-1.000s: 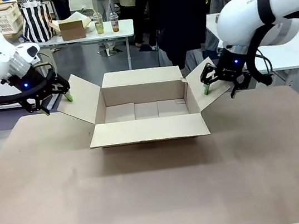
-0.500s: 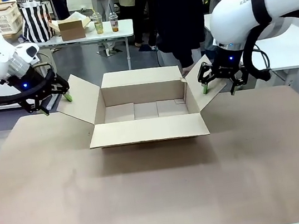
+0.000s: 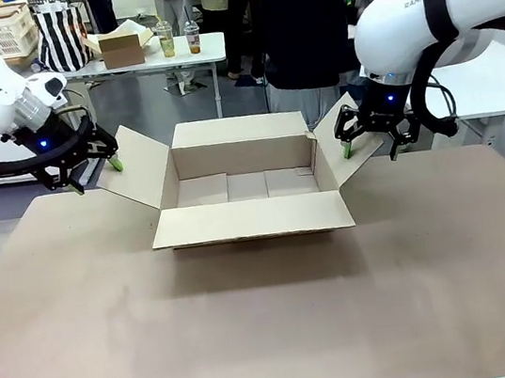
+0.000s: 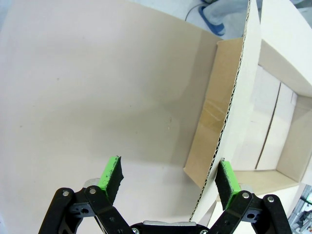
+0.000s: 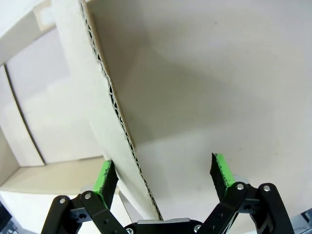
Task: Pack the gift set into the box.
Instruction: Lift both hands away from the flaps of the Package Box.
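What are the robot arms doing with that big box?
The big cardboard box sits open in the middle of the table, and nothing is inside it yet. The left hand is at the left flap and the right hand is at the right flap. Both hands are open, each with a flap's edge between its fingers. A person in dark clothes stands at the far side.

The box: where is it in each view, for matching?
Front view: the box, mid-table, flaps open.
Left wrist view: right side, left flap edge rising from the bottom.
Right wrist view: left side, right flap edge running to bottom centre.
Shared landmark: floor seams inside it.
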